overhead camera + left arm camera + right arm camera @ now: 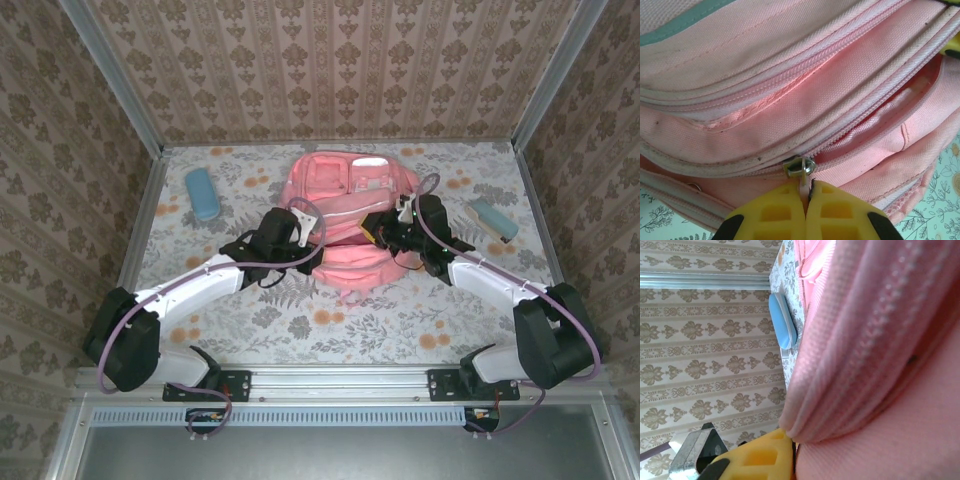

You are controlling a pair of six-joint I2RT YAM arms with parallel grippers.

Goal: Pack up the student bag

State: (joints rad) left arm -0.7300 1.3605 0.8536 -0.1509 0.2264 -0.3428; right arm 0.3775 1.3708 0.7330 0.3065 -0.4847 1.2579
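Packing is barely begun: a blue case [202, 193] lies on the counter [300, 330] left of the left claw [806, 200], clamped shut on the zipper pull [801, 167], a detail too small overhead. Between both claws sits the student bag [345, 190], pocket half unzipped; the right claw [791, 444] seems pinched on its fabric, another blue case [494, 218] beyond.

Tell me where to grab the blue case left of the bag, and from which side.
Take the blue case at its middle, across the narrow width, coming straight down from above. It lies flat on the table, long and slim, with room along both long sides.
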